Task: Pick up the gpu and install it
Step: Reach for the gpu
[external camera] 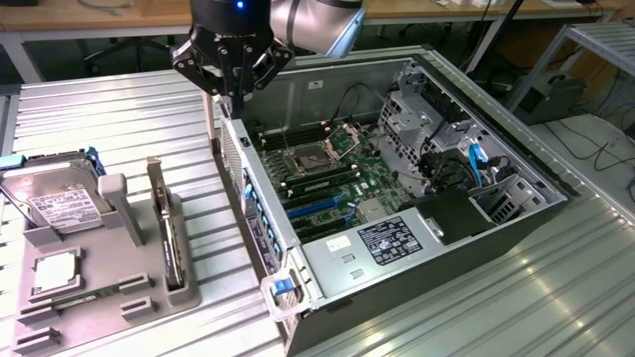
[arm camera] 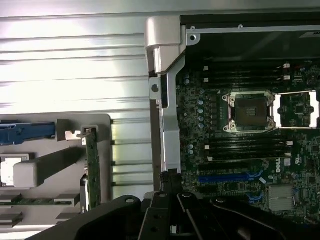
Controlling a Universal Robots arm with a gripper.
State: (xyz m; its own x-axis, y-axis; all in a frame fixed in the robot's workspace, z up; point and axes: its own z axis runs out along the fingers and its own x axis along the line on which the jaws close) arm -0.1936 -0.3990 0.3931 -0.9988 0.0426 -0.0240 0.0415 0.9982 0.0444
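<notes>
**Pincer** (external camera: 230, 95): mine. Black, both fingers pressed together, nothing between them. It hangs above the far end of the case's rear wall (external camera: 248, 201), a perforated grey metal panel that stands upright.

**Gpu** (external camera: 171, 249): thin flat card on edge in a slot of the holder tray (external camera: 129, 297), with its silver bracket at the far end. It is well apart from my pincer, on the exterior view's left of the case. A bare strip of bench and the rear wall lie between the card and the motherboard.

**Bench** (external camera: 119, 119): ribbed sheet metal, pale and glossy.

**Holder tray**: matt grey, moulded with blocks and slots. It also carries:
- a hard drive (external camera: 58, 204), a silver box with a white label, leaning against a grey block
- a blue plastic part (external camera: 50, 160) behind the hard drive
- a square silver chip (external camera: 55, 271) lying flat

**Computer case** (external camera: 516, 223): a dark tower on its side with the panel off. Inside it:
- a green motherboard (external camera: 362, 182)
- an open CPU socket (external camera: 309, 158) with a metal frame
- black memory slots on either side of the socket
- long blue expansion slots (external camera: 317, 204), uncovered
- a finned silver heatsink (arm camera: 282, 197)
- a grey power supply (external camera: 382, 242) with a black label
- a black box-shaped cover (external camera: 456, 216) beside the power supply
- a perforated metal drive cage (external camera: 417, 111)
- blue cables (external camera: 476, 167)
- a blue latch (external camera: 282, 286) at the near corner
</notes>
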